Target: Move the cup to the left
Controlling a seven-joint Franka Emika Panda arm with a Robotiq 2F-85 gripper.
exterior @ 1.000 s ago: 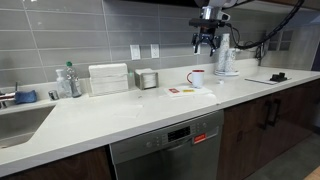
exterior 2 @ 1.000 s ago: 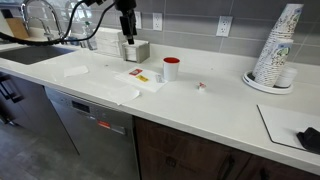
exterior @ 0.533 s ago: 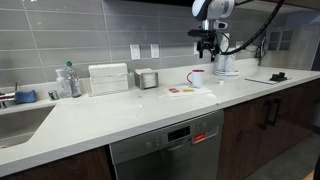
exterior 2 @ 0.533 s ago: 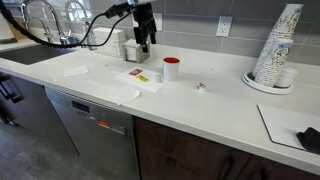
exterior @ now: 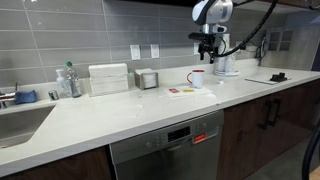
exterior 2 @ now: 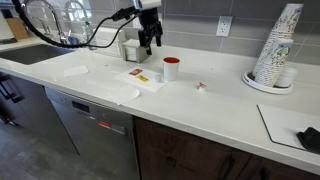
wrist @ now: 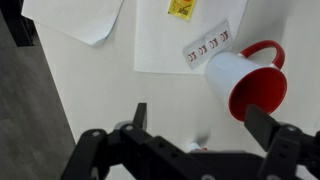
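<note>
The cup is a small white mug with a red inside and a red handle. It stands upright on the white counter in both exterior views. In the wrist view the cup lies at the upper right, its handle pointing up and right. My gripper hangs open and empty in the air above the counter, a little to one side of the cup. In the wrist view its two fingers spread wide, the right finger just below the cup's rim.
A white sheet with small red and yellow packets lies beside the cup. A metal canister, a white box, a clear bottle and a sink sit along the counter. A stack of paper cups stands far along it.
My gripper has moved sideways along the counter toward the cup and stayed open. The cup has not moved.
</note>
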